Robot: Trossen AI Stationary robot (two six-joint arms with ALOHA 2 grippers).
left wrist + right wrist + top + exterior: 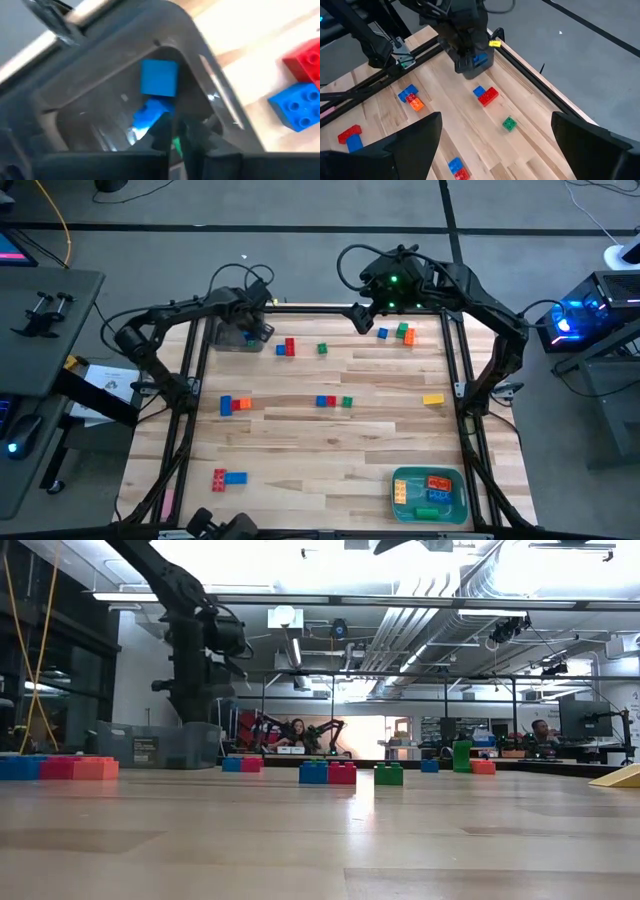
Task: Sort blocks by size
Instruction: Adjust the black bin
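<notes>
- Two small blue plastic bricks (159, 77) lie inside the grey bin (240, 338) at the far-left table edge; left gripper (175, 131) pinched empty above.
- Right gripper (358, 315) gapes wide, far centre, bare wood below.

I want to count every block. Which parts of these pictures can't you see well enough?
- Grey bin, high view: the left gripper covers its inside.
- Left wrist view: blue blocks in the bin are blurred; the number is unclear.
- Teal bin, high view: its blocks are too small to count.
- Low view: far blocks overlap.
- Right gripper: its fingers hide table.
</notes>
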